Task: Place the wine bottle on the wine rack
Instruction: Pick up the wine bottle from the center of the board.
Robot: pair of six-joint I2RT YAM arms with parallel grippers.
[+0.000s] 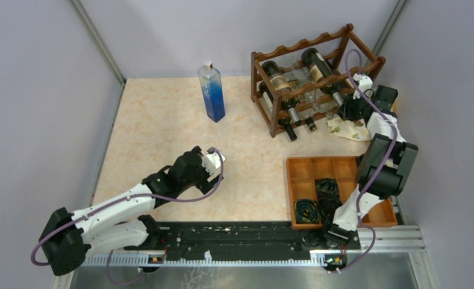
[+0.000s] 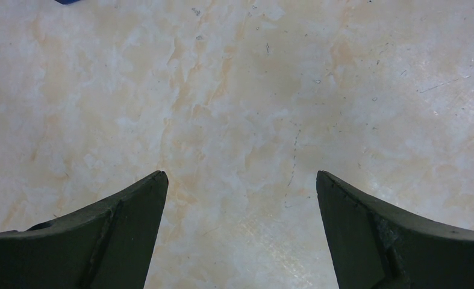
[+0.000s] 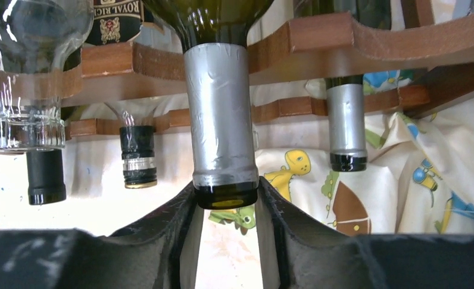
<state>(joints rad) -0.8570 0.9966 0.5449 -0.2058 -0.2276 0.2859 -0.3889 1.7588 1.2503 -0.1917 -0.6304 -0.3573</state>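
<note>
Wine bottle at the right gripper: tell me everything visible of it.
The dark green glass wine bottle lies in a scallop of the reddish-brown wooden wine rack, neck pointing out toward the right wrist camera. Wrinkled silver foil wraps the neck; bare dark glass shows at the lip and shoulder. The right gripper pinches the lip from both sides. Its body is visible in the rack.

Wine bottle [image 3: 221, 114]: dark green glass, silver foil neck, lying in scalloped rail of wine rack [image 1: 309, 41]. Rack reddish-brown, far right of worktop.
</note>
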